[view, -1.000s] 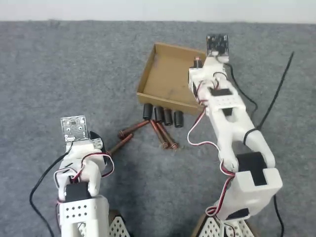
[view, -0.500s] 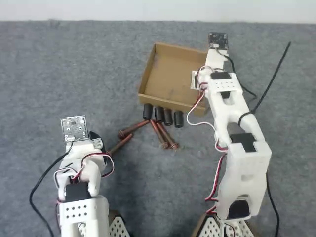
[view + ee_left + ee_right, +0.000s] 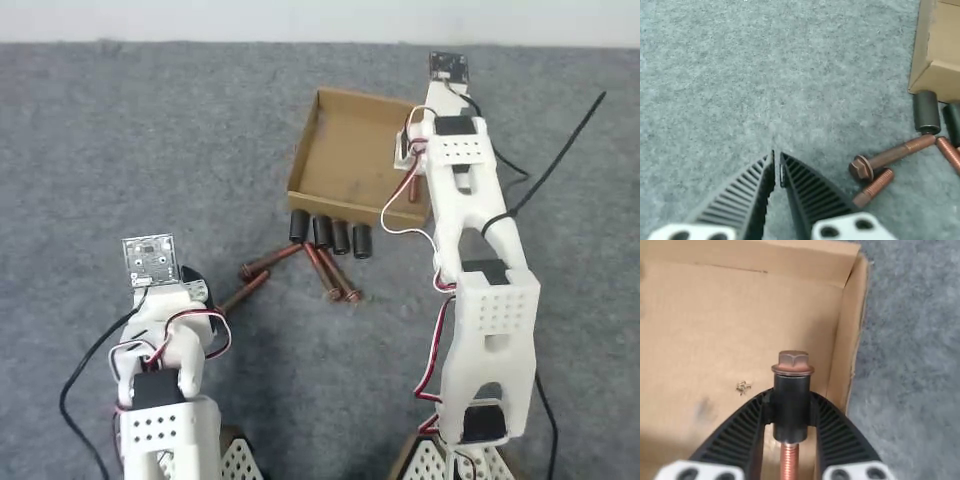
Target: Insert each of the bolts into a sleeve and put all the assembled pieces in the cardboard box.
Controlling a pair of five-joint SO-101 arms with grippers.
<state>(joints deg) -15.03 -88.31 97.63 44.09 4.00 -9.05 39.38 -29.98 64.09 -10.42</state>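
Note:
My right gripper point(image 3: 791, 396) is shut on a black sleeve point(image 3: 791, 407) with a copper bolt point(image 3: 793, 363) pushed through it, held over the floor of the cardboard box point(image 3: 849, 340) close to one side wall. In the high view the right arm point(image 3: 455, 165) stretches over the box point(image 3: 340, 110) at its right side, and the bolt's shaft point(image 3: 414, 188) shows beneath it. Several loose sleeves point(image 3: 322, 232) lie in a row in front of the box, with several bolts point(image 3: 330, 272) below them. My left gripper point(image 3: 776, 159) is shut and empty over bare carpet, left of two bolts point(image 3: 892, 156).
Grey carpet covers the whole table. The left arm point(image 3: 165, 330) sits at the front left, its gripper point(image 3: 195, 283) near one bolt point(image 3: 243, 291). A black cable point(image 3: 560, 170) trails right of the right arm. Carpet is open at the far left and front centre.
The right arm has stretched farther out over the box, carrying the assembled piece; the box has slid slightly right. The left arm has kept still.

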